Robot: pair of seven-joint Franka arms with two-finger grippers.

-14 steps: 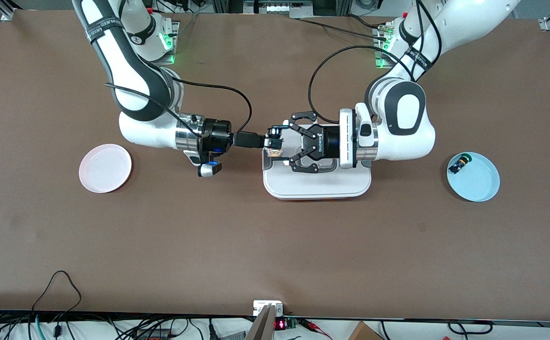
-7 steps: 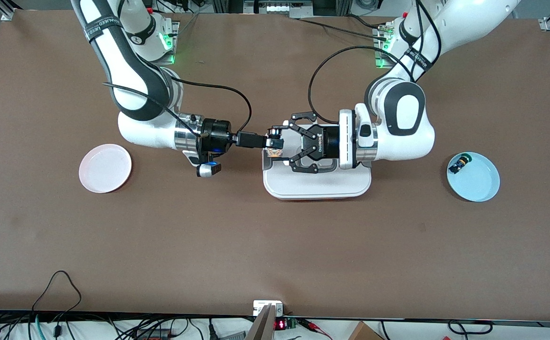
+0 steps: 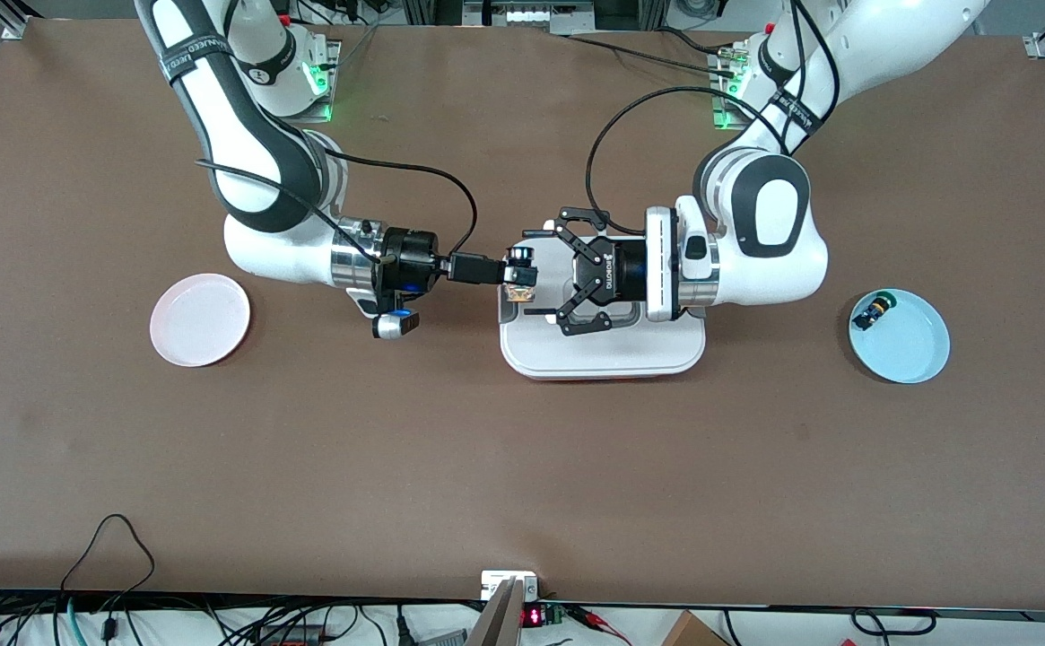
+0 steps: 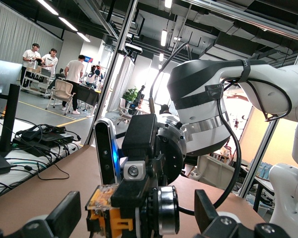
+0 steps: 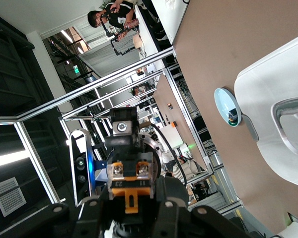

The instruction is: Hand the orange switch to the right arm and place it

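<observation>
So we've got both arms meeting over the middle of the worktop (image 3: 450, 467), right above the white tray (image 3: 603, 354). The right gripper (image 3: 518, 271) has its slim jaws clamped on the orange switch (image 3: 519, 292), which hangs in the air over the edge of the tray at the right arm's end. In the left wrist view we can see the switch (image 4: 105, 212) with its orange body and black cap, pinched by the right arm's black jaws.

The left gripper (image 3: 535, 274) is level with the switch, and its linkage jaws are spread wide, one finger on either side of it and, as far as we can see, clear of it.

Elsewhere, a pink plate (image 3: 200, 319) sits toward the right arm's end, and a light blue plate (image 3: 908, 345) toward the left arm's end carries a small black switch (image 3: 871, 312).
</observation>
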